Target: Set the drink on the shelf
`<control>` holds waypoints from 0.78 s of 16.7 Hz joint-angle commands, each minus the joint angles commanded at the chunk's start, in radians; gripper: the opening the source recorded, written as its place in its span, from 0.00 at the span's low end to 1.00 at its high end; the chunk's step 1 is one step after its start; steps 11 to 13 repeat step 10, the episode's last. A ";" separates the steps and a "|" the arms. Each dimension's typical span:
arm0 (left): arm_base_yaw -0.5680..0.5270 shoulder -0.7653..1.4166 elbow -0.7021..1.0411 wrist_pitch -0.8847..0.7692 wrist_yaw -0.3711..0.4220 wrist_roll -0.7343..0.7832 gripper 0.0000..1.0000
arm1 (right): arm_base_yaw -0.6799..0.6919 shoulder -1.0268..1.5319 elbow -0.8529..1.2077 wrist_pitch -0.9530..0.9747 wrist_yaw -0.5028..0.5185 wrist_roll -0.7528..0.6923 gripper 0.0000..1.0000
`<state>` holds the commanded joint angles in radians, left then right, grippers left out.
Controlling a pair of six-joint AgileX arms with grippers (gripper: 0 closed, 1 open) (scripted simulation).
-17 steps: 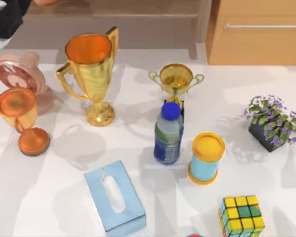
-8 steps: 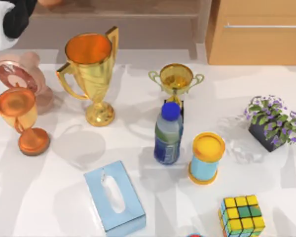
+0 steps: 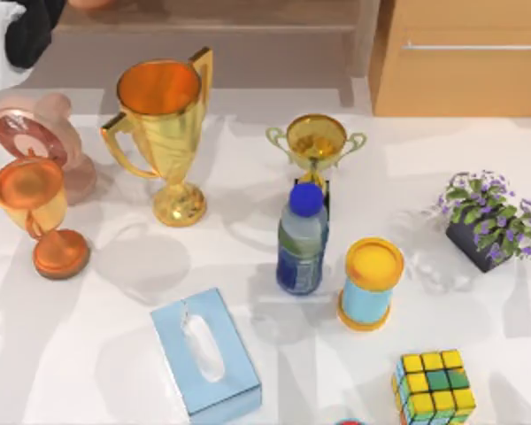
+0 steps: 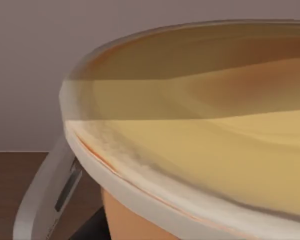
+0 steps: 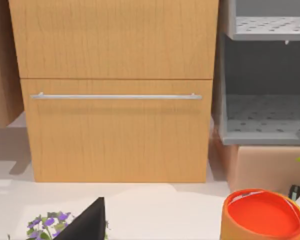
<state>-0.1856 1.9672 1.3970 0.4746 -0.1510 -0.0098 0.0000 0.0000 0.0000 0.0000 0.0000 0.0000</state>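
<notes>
Drink (image 4: 215,150) lies close against left tool (image 3: 49,18), over the shelf (image 3: 203,40).

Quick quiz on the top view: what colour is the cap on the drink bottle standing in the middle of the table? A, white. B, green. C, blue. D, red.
C: the drink bottle stands upright just in front of the small gold trophy, and its round cap is plainly blue.

No text can be read anywhere (the bottle (image 3: 301,243) label is illegible).
</notes>
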 joint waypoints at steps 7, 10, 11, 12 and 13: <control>0.000 0.000 0.000 0.000 0.000 0.000 1.00 | 0.000 0.000 0.000 0.000 0.000 0.000 1.00; 0.000 0.000 0.000 0.000 0.000 0.000 1.00 | 0.000 0.000 0.000 0.000 0.000 0.000 1.00; 0.000 0.000 0.000 0.000 0.000 0.000 1.00 | 0.000 0.000 0.000 0.000 0.000 0.000 1.00; 0.000 0.000 0.000 0.000 0.000 0.000 1.00 | 0.000 0.000 0.000 0.000 0.000 0.000 1.00; 0.000 0.000 0.000 0.000 0.000 0.000 1.00 | 0.000 0.000 0.000 0.000 0.000 0.000 1.00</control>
